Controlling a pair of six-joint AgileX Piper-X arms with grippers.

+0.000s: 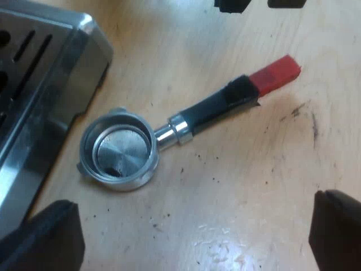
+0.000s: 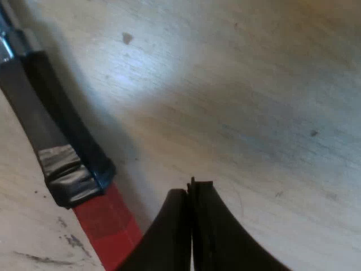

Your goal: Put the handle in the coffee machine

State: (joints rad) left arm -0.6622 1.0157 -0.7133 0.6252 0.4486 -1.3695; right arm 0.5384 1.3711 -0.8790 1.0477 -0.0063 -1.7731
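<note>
The metal holder (image 1: 121,148) lies loose on the wooden counter (image 1: 237,186), basket mouth up, not in the machine. Its round bowl is bare metal with a few dark specks at the bottom. The dark handle (image 1: 217,104) lies flat on the counter and ends in the red end (image 1: 276,73). Take the basket as the dial's centre and the handle as twelve: the espresso machine (image 1: 39,73) stands near at about eight o'clock. Only a steel corner and part of a slotted tray show; the rest is cut off.

The left end effector (image 1: 192,199) hovers over the counter with its fingers spread wide and nothing between them. Only their tips are seen.

The right end effector (image 2: 192,183) has its fingers pressed together, empty, just beside the red end. Whether they touch it cannot be told.

Two small dark shapes (image 1: 231,4) beyond the red end are cut off and unidentifiable.
</note>
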